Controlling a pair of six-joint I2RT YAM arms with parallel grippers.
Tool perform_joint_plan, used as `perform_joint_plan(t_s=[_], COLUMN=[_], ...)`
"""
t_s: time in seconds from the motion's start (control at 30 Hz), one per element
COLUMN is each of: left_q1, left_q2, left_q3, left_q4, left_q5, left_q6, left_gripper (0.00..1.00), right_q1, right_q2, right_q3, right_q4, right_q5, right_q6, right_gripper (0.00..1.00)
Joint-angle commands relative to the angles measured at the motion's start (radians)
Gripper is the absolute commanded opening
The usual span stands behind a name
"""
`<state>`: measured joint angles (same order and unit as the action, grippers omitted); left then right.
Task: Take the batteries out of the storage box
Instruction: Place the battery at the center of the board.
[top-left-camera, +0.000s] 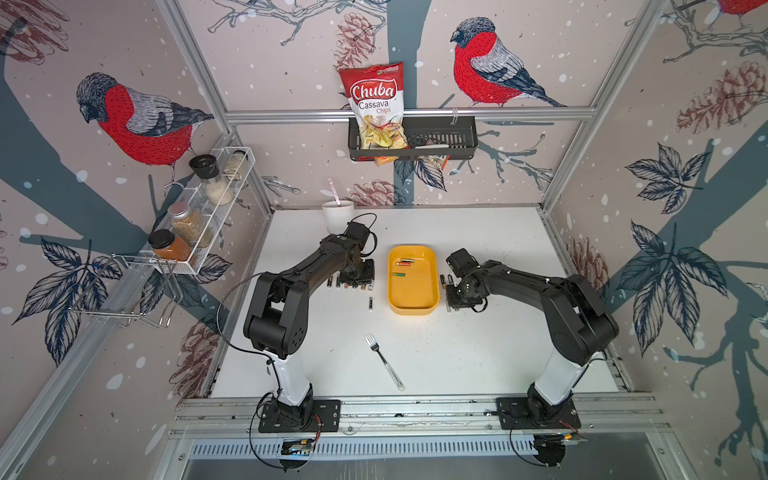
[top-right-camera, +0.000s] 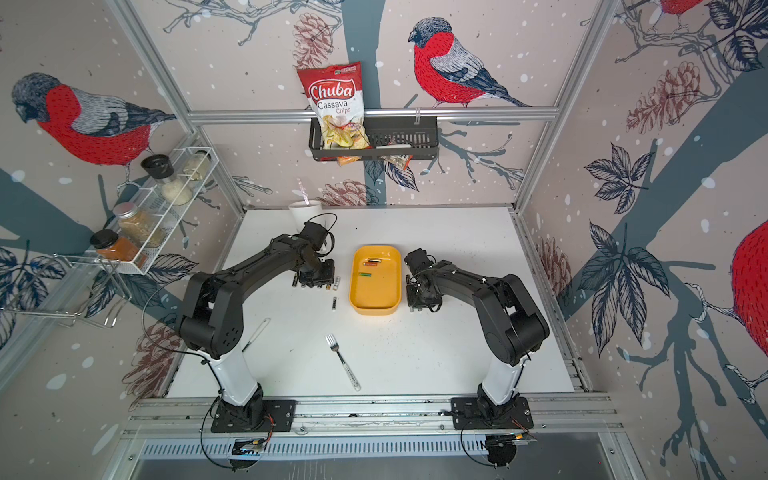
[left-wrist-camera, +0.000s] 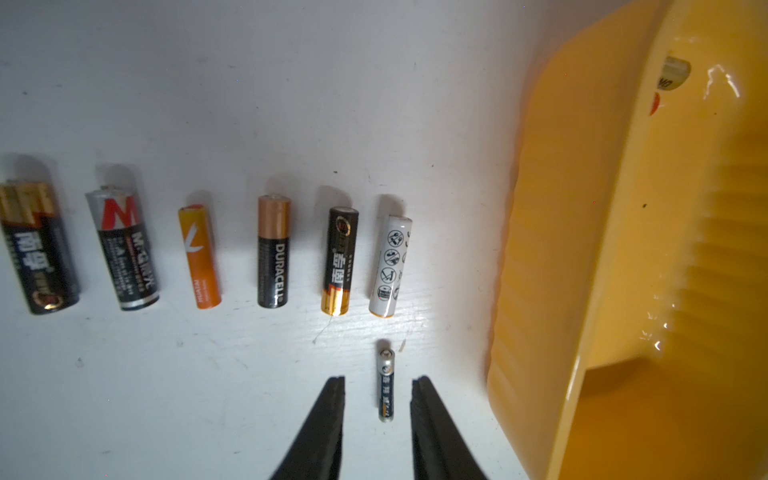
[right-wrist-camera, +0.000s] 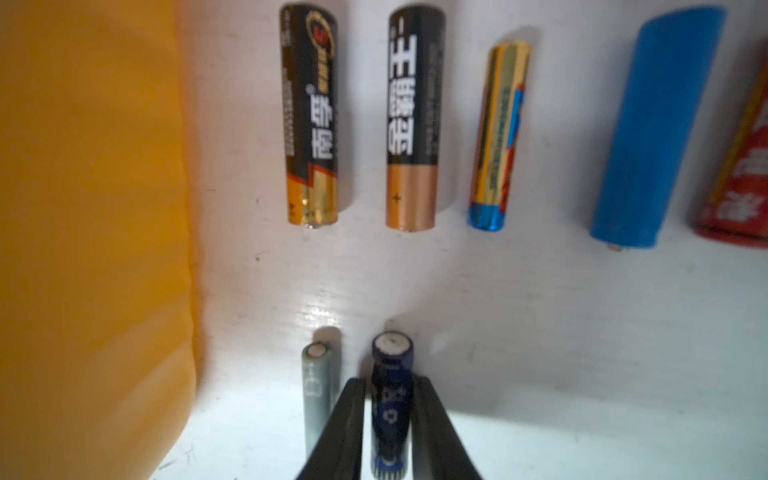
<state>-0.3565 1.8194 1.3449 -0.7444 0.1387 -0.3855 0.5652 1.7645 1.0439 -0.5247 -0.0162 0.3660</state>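
The yellow storage box (top-left-camera: 415, 297) (top-right-camera: 376, 297) sits mid-table with three batteries (top-left-camera: 405, 262) in its far end, one of them green (top-right-camera: 365, 274). Left of it, several batteries (left-wrist-camera: 272, 253) lie in a row. My left gripper (left-wrist-camera: 378, 380) (top-left-camera: 357, 279) hangs open above them. A thin battery (left-wrist-camera: 386, 380) (top-left-camera: 370, 303) lies on the table below its gap. Right of the box (right-wrist-camera: 83, 208) is another row (right-wrist-camera: 411, 120). My right gripper (right-wrist-camera: 390, 380) (top-left-camera: 451, 300) straddles a dark blue battery (right-wrist-camera: 391, 361) lying on the table. Its jaws stand a sliver apart. A grey battery (right-wrist-camera: 318, 386) lies alongside.
A fork (top-left-camera: 384, 361) lies on the near half of the table. A white mug (top-left-camera: 337, 216) stands at the back left behind my left arm. On the back wall hangs a black basket (top-left-camera: 449, 137) holding a chips bag. A white wire rack (top-left-camera: 208, 216) of jars hangs on the left wall.
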Motion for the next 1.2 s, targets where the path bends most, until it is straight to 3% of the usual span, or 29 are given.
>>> perform_joint_plan(t_s=[0.0, 0.63, 0.83, 1.17], left_q1=[0.004, 0.002, -0.032, -0.136], left_q2=[-0.008, 0.017, 0.077, 0.302], left_q3=[0.000, 0.144, 0.337, 0.702], left_q4=[-0.005, -0.076, -0.176, -0.311], left_q5=[0.005, -0.020, -0.065, -0.082], left_q6=[0.007, 0.025, 0.049, 0.078], left_gripper=[0.32, 0.32, 0.32, 0.32], right_q1=[0.001, -0.002, -0.015, -0.057], right_q2=[-0.008, -0.054, -0.077, -0.099], right_q3=[0.003, 0.056, 0.095, 0.120], right_q4=[-0.024, -0.071, -0.090, -0.109], right_q5=[0.015, 0.034, 0.029, 0.022], right_q6=[0.001, -0.001, -0.005, -0.019], right_gripper=[0.27, 0.28, 0.28, 0.29])
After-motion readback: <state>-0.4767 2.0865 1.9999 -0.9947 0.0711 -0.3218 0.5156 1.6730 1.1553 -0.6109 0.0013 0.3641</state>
